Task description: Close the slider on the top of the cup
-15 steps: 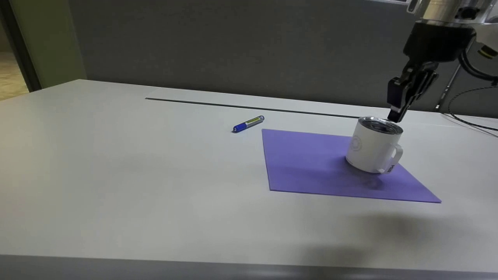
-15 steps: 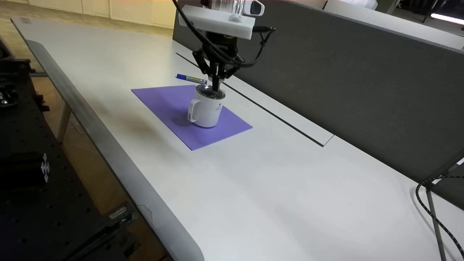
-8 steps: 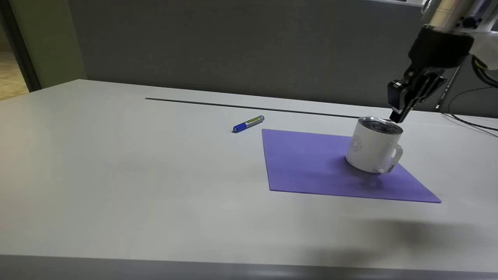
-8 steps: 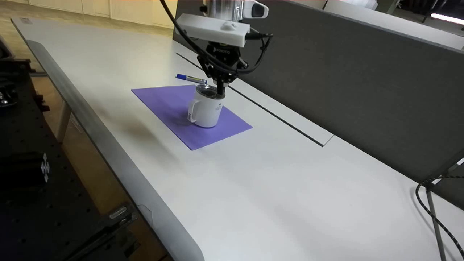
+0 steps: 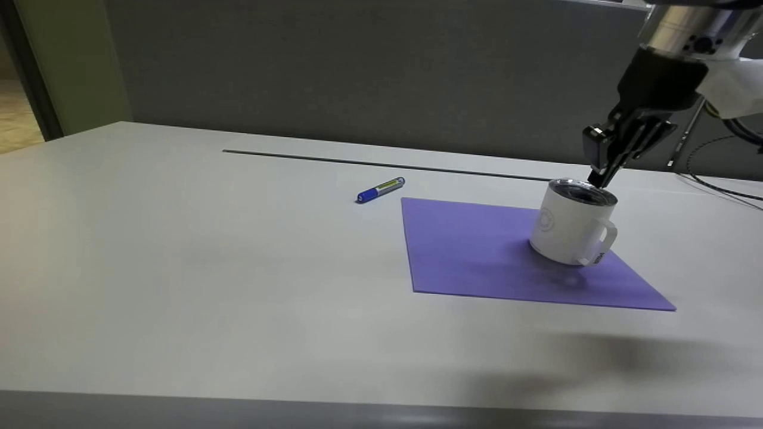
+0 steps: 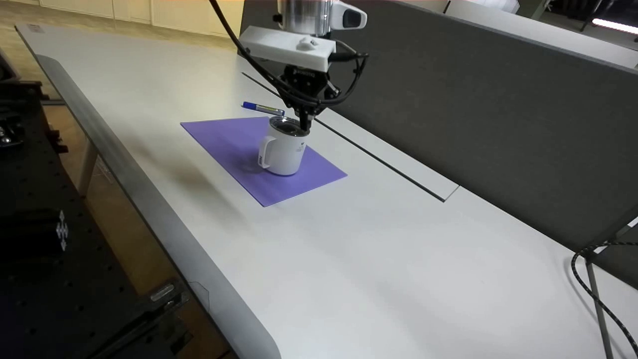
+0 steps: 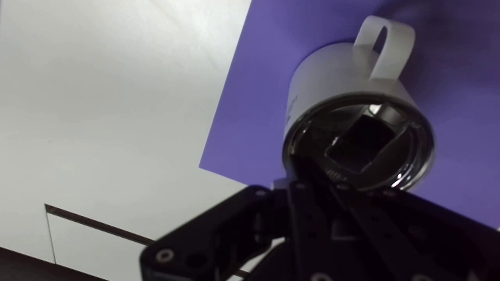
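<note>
The white cup [image 5: 566, 229] stands upright with its handle on the side, and it also shows in an exterior view [image 6: 285, 155] and in the wrist view [image 7: 332, 74]. Its dark, clear-rimmed lid [image 7: 404, 156] has a dark square area [image 7: 361, 142] at the middle; whether this is the slider or an opening I cannot tell. My gripper [image 7: 308, 169] is shut and empty, tilted, with its fingertips at the lid's edge away from the handle. In both exterior views the fingertips [image 5: 599, 177] [image 6: 305, 124] are at the rim; contact is unclear.
The cup stands on a purple mat [image 5: 465, 250] on a white table [image 5: 208, 286]. A blue marker [image 5: 380, 189] lies beyond the mat. A dark grey partition [image 5: 357, 77] runs along the table's back. A black cable [image 6: 249, 55] hangs at the arm.
The hand has lowered and tilted. The fingertips have moved from over the lid to its edge away from the handle. The cup has not moved.
</note>
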Robot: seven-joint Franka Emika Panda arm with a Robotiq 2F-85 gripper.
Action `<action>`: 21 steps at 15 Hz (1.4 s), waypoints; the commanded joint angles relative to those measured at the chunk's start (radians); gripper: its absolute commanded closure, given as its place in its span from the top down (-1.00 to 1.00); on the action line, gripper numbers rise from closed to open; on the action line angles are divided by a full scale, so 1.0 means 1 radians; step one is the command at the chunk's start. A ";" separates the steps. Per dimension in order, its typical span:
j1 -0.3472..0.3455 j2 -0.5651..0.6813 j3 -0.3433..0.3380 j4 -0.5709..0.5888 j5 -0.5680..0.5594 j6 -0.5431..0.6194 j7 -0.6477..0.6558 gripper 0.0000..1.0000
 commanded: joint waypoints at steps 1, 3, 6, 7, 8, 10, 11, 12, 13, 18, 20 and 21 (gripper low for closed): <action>-0.003 -0.006 0.025 -0.005 0.041 0.021 0.029 -1.00; -0.005 -0.001 0.038 -0.003 0.060 0.026 0.028 -1.00; -0.018 0.005 0.077 0.004 0.096 0.010 0.026 -1.00; -0.017 0.005 0.086 0.003 0.108 0.012 0.027 -1.00; -0.015 0.006 0.092 0.001 0.117 0.015 0.026 -1.00; -0.015 0.007 0.102 0.001 0.133 0.010 0.021 -1.00; -0.019 0.008 0.109 -0.001 0.138 0.011 0.018 -1.00; -0.020 0.010 0.110 -0.002 0.142 0.011 0.017 -1.00; -0.020 0.012 0.111 -0.002 0.148 0.010 0.016 -1.00; -0.018 -0.001 0.106 -0.014 0.163 0.003 0.018 -1.00; -0.015 -0.004 0.105 -0.018 0.167 -0.008 0.019 -1.00; -0.007 -0.005 0.097 -0.022 0.165 -0.009 0.021 -1.00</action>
